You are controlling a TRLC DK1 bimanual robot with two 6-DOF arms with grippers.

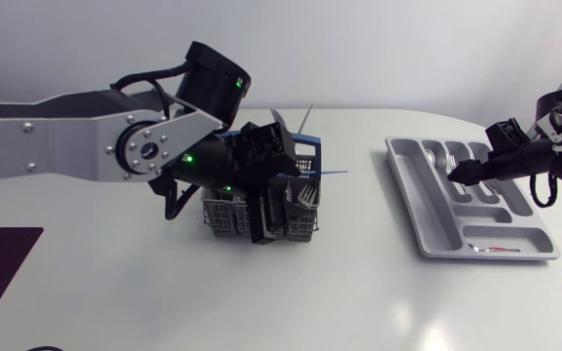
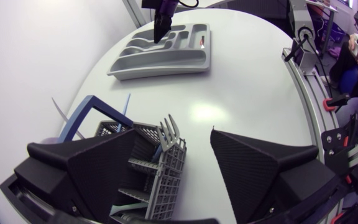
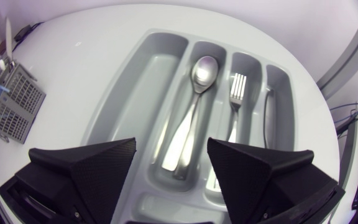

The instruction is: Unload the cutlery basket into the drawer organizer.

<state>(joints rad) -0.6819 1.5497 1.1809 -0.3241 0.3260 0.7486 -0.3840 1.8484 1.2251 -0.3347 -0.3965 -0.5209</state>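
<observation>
The left gripper (image 2: 174, 140), fingers spread and empty, hangs over the cutlery basket (image 2: 160, 182), where a fork (image 2: 169, 128) stands upright between them.

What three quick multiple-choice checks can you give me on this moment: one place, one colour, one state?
1. Where does the spoon lie? A in the tray, beside the fork; B in the basket; C in the left jaws.
2. What colour is the basket's handle? A red; B blue; C yellow.
3. How do the right jaws stand? A shut on the spoon; B open, empty, above the tray; C shut on the fork.
Answers: 1 A, the right wrist view shows it in a tray slot next to the fork. 2 B, the handle shows blue in the left wrist view. 3 B, the jaws stand apart with nothing gripped.
</observation>
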